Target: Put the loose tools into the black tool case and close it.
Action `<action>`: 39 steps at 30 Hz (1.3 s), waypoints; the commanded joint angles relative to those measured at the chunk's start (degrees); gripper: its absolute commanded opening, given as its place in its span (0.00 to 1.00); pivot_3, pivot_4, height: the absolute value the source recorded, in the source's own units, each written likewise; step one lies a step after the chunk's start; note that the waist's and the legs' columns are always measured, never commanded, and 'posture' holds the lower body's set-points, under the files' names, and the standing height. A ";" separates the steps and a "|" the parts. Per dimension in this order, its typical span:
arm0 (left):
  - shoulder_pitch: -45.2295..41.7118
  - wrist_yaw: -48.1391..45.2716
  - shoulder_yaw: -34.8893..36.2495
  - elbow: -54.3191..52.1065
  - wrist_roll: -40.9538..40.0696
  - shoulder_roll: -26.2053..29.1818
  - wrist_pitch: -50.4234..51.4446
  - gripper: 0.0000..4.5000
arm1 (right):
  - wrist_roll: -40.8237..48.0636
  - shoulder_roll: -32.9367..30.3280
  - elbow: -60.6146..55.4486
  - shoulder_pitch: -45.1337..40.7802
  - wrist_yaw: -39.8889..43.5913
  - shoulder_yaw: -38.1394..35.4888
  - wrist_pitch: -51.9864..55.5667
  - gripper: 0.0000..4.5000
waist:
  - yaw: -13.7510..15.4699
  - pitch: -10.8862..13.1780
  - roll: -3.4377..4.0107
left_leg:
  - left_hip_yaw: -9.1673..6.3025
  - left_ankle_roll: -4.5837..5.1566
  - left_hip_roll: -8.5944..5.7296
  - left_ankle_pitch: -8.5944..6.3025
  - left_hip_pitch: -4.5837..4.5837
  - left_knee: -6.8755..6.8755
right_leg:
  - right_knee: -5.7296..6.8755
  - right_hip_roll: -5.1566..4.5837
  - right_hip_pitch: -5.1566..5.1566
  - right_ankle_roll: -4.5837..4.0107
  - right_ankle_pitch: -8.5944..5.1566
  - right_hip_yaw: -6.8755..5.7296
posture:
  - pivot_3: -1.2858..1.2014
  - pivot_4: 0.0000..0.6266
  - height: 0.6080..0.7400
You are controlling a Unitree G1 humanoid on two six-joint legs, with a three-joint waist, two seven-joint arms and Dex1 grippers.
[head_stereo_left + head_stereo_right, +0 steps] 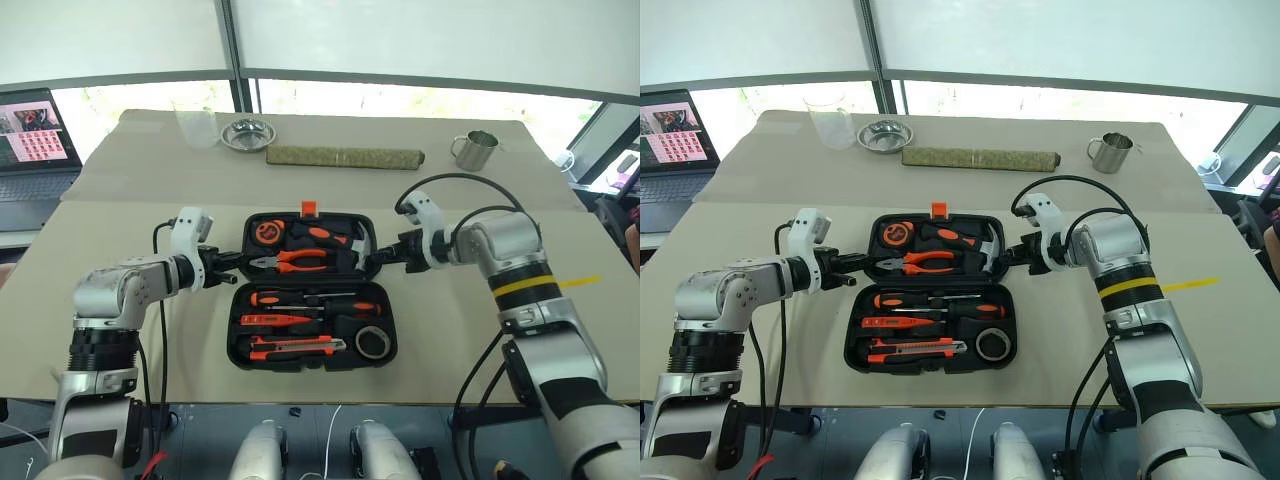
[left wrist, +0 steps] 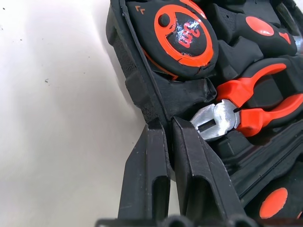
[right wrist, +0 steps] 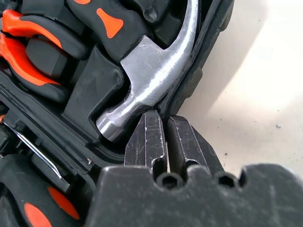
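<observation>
Nearest, on the robot's side of both claws and between them: the near half of the black tool case (image 1: 236, 345), lying open and flat on the table (image 1: 450, 330). Seated in its recesses, the loose tools: screwdrivers (image 1: 300, 300) running claw to claw, utility knife (image 1: 295, 347) nearer the robot and parallel to them, tape roll (image 1: 373, 342) on the right claw's side. Nothing left loose on the table, so judged ready for closing.

Next out, the far half (image 1: 250, 225), long axis straight from one claw to the other, hinge line just on the robot's side of the fingertips. Left claw (image 1: 232, 262) clenched on its left rim, just beside the pliers (image 2: 227, 118) nose. Right claw (image 1: 375, 258) clenched at the right rim, touching it by the hammer (image 3: 156, 71) head; rim actually nipped between those fingers or merely met by them, hard to say. Both arms equally near, one per end.

Between the claws and slightly beyond: tape measure (image 1: 268, 231). Farther still, at the far edge, the orange latch (image 1: 308, 208), the part bound to swing up and back toward the robot.

Outward of each claw, bare table and free room. Well beyond the latch: green roll (image 1: 345, 157), steel bowl (image 1: 248, 133), metal cup (image 1: 475, 150), all clear of the swing.
</observation>
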 commanded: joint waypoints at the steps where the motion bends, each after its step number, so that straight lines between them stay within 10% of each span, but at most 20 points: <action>1: 2.07 -2.97 2.39 -2.99 2.01 0.56 -14.10 0.00 | -3.00 -2.01 -8.97 4.24 4.06 -0.64 -23.72 0.00 | -0.06 0.01 0.00 | 0.00 -0.02 0.01 0.02 -0.04 0.00 | 0.00 0.01 -0.05 -0.02 0.03 0.00 | 0.52 0.24 1.00; 12: 20.50 -10.91 -0.84 0.17 20.05 2.58 -75.20 0.00 | -13.31 -7.28 -17.58 25.53 4.68 -0.08 -72.26 0.00 | 0.00 0.05 0.03 | 0.05 0.01 0.10 -0.05 -0.54 -0.28 | -0.10 -0.06 -0.52 -0.01 0.08 0.06 | 0.52 0.24 1.00; 17: 27.96 -6.01 -0.81 5.50 26.57 2.78 -87.08 0.00 | -19.82 -8.15 -13.38 32.06 2.45 3.01 -84.90 0.00 | 0.00 -0.14 0.04 | 0.22 0.22 0.18 -0.19 -0.03 -0.36 | -0.55 -0.18 -0.05 0.01 0.07 0.12 | 0.52 0.24 1.00; 26: 34.59 -9.47 2.05 4.84 18.36 6.08 -82.11 0.66 | -18.55 -12.52 -12.15 36.82 0.61 -1.75 -90.07 0.67 | -0.11 -0.24 -0.05 | 1.02 0.26 0.36 -0.21 1.35 -0.67 | -0.50 -0.10 1.02 -0.11 -0.06 0.28 | 0.52 0.24 1.00; 28: 34.43 -10.17 3.64 4.86 15.26 6.85 -77.65 0.66 | -15.73 -14.12 -14.00 38.94 1.82 -3.55 -88.53 0.82 | -0.06 -0.24 -0.05 | 1.04 0.26 0.37 -0.20 1.32 -0.67 | -0.42 -0.11 0.92 -0.13 -0.08 0.30 | 0.52 0.24 1.00; 33: 29.28 -13.54 3.82 4.57 9.97 8.62 -66.14 0.66 | -2.88 -20.09 -26.69 49.47 9.53 -7.07 -76.43 0.63 | 0.24 -0.24 -0.06 | 1.01 0.26 0.35 -0.20 1.24 -0.67 | -0.42 -0.09 0.91 -0.07 -0.13 0.30 | 0.52 0.24 1.00; 39: 15.72 -15.16 -1.08 6.51 10.28 7.49 -54.41 0.18 | 2.87 -25.22 -44.31 60.90 14.19 -4.47 -62.24 0.17 | 0.28 -0.26 -0.12 | 0.96 0.26 0.29 -0.20 1.18 -0.57 | -0.40 -0.06 0.93 -0.01 -0.17 0.30 | 0.52 0.24 1.00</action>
